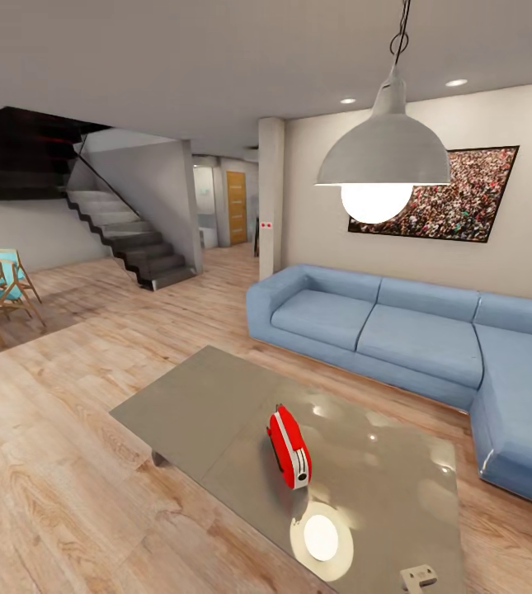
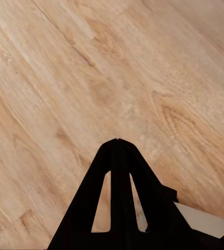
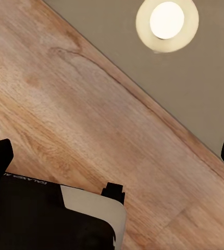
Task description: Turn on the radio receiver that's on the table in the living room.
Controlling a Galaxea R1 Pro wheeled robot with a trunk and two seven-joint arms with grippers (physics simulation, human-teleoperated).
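Radio, head view: red radio receiver (image 1: 289,446) is standing on the low grey table (image 1: 208,388), near the blue sofa (image 1: 414,338); on or off, not showing.
Left wrist view: left gripper (image 2: 118,143) is hanging over the wood floor (image 2: 65,78), fingertips meeting.
Right wrist view: right gripper (image 3: 114,151) is showing fingers spread wide near the table edge (image 3: 206,78).
Doing it well: approaching squarely and pressing gently looks wise, so the radio isn't tipping.

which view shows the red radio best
The head view: the red radio stands whole on the grey table, in front of the blue sofa. The right wrist view catches a corner of that table with the lamp's reflection. The left wrist view has its shut left gripper over wooden floor.
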